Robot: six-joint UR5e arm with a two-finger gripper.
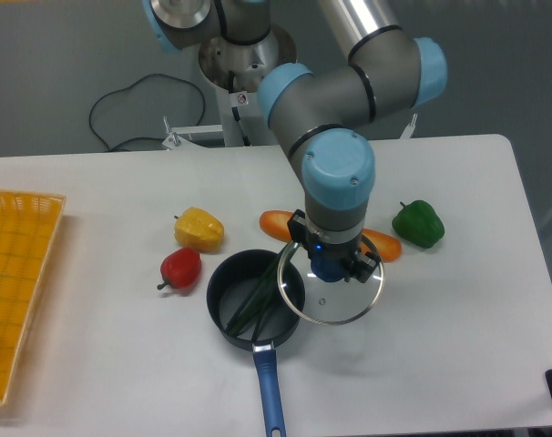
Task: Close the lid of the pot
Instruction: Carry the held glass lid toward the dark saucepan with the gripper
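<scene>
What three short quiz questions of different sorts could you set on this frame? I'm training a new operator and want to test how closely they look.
1. True or false: the round clear glass lid with a metal rim already sits centred on the small dark saucepan with a long blue handle.
2. What lies inside the saucepan? A) a red pepper B) long green stalks C) nothing
3. Fill in: the pincer is shut on the lid's blue ____.

Key:
1. False. The lid hangs to the pan's right and overlaps only its right edge.
2. B. Green stalks lean over the rim.
3. Knob.
</scene>
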